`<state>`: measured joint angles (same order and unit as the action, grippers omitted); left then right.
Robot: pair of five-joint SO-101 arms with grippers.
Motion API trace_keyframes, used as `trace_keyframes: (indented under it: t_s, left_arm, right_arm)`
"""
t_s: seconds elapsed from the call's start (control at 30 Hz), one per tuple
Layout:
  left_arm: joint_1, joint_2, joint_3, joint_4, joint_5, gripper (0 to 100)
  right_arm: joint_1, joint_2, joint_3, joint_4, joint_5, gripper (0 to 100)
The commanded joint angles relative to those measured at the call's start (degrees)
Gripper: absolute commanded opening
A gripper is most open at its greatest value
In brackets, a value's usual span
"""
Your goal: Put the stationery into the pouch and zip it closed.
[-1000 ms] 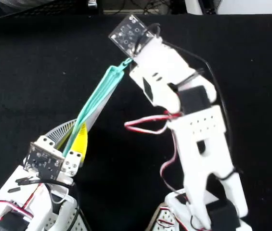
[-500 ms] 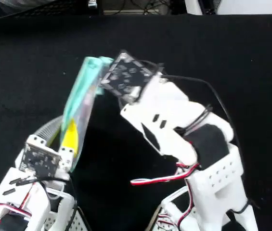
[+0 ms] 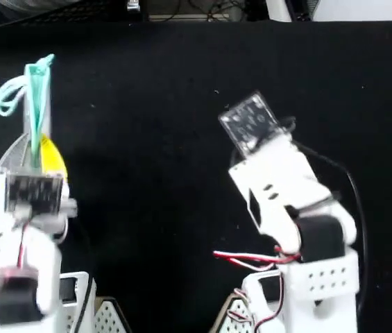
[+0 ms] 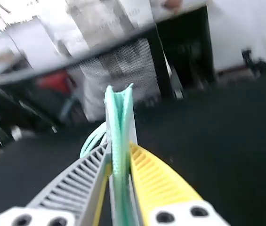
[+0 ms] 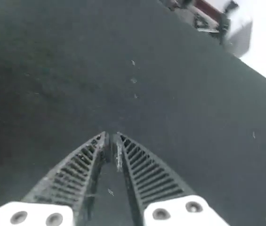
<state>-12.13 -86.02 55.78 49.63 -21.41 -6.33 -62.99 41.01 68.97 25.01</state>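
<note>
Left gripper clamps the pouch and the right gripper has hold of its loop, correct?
Not quite. The right gripper holds nothing: the right wrist view shows it shut with nothing between its fingers, over the black table. The left gripper does clamp the pouch.

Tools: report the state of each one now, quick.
Left tool: closed, holding the pouch.
Right tool: closed, holding nothing.
</note>
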Motion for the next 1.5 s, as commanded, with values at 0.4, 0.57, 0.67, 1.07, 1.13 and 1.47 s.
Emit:
trace_keyframes:
  t_s: [0.4, 0.57, 0.67, 1.07, 1.13, 1.47]
  left_arm:
    - [26.59, 53.89, -10.95, -17.76, 6.07, 3]
    - [29.23, 67.78, -19.56, -17.05, 9.05, 6]
    - [30.73, 70.15, -24.75, -11.25, 12.04, 15]
    - [33.63, 59.69, -48.4, 28.04, 14.15, 17]
    - [33.63, 55.91, -48.84, 30.42, 14.15, 17]
    - [20.88, 55.91, -40.84, 6.59, 14.59, 22]
  right_arm:
    - [17.23, -17.54, 24.92, -2.55, -0.35, 1.3]
    - [17.05, -18.68, 30.46, -3.25, -0.09, 1.3]
    - [17.05, -18.59, 33.1, -6.86, -0.09, 1.3]
    - [17.05, -18.86, 42.86, -15.38, -0.09, 1.3]
    - [16.97, -18.86, 43.82, -15.82, -0.09, 1.4]
    - [13.71, -18.86, 45.58, -15.38, -0.09, 1.4]
